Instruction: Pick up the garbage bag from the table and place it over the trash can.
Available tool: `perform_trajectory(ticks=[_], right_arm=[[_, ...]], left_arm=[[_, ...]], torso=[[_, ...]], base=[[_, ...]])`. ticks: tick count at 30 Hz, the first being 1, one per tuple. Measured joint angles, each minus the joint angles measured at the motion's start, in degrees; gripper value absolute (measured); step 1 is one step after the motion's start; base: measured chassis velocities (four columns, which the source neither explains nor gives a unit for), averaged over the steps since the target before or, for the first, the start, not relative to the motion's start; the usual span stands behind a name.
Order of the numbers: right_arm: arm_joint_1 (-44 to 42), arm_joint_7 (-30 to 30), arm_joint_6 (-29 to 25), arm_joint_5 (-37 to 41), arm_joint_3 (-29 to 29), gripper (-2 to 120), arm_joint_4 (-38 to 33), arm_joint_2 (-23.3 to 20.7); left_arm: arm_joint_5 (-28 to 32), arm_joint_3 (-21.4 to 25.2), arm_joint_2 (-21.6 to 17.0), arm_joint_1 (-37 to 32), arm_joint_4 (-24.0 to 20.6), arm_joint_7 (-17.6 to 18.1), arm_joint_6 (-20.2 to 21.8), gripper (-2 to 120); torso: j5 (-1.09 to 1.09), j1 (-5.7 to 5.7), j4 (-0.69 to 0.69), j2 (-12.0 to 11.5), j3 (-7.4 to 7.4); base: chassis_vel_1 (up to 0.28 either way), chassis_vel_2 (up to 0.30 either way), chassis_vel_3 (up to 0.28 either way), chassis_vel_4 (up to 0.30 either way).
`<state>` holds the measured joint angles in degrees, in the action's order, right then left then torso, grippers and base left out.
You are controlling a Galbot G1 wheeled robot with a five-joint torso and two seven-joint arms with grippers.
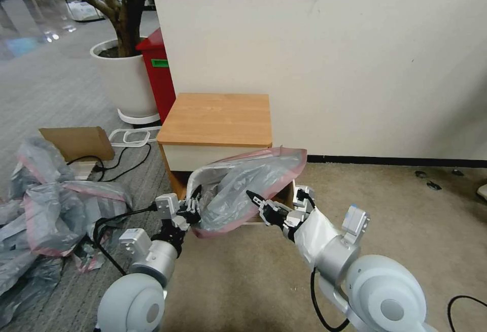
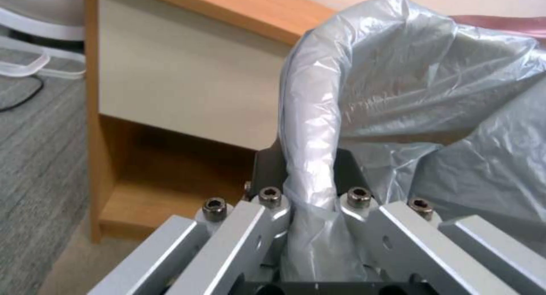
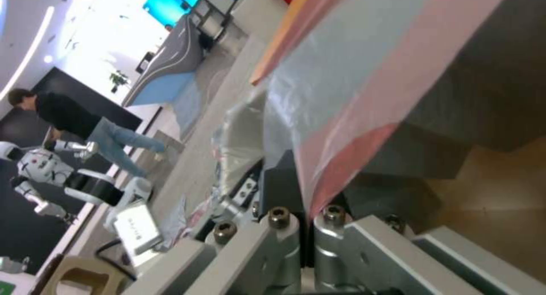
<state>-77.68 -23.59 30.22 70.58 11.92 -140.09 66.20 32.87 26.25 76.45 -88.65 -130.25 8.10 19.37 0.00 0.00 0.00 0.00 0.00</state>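
Left gripper (image 1: 195, 209): I have it clamped tight on a bunched edge of the garbage bag (image 1: 243, 185); right gripper (image 1: 253, 197): pinched closed on the pink rim band, so the mouth is stretched between them, probably to open it. The bag hangs just in front of the table (image 1: 218, 119), off its top and covering the lower shelf. Bare carpet lies on my side of the table; the heap of bags (image 1: 45, 210) lies well apart from it.

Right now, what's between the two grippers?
In the head view, the garbage bag spans from the left gripper to the right gripper, each shut on its edge, in front of the table.
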Motion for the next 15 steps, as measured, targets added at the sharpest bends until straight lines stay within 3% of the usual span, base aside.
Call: perform_trajectory(ticks=[7, 15], right_arm=[[-3.76, -0.81, 0.3, 1.74, 2.63, 0, -3.09, -3.79], [-6.55, -2.11, 0.29, 1.83, 4.6, 0, -3.1, -4.67]], left_arm=[[2.93, 2.43, 0.24, 0.38, 0.95, 1.7, 0.42, 5], [8.75, 3.64, 0.69, 0.55, 0.72, 4.03, 1.86, 5]], torso=[[0.0, -0.01, 0.0, 0.0, 0.0], [0.01, 0.0, 0.0, 0.0, 0.0]], base=[[0.0, 0.0, 0.0, 0.0], [0.0, 0.0, 0.0, 0.0]])
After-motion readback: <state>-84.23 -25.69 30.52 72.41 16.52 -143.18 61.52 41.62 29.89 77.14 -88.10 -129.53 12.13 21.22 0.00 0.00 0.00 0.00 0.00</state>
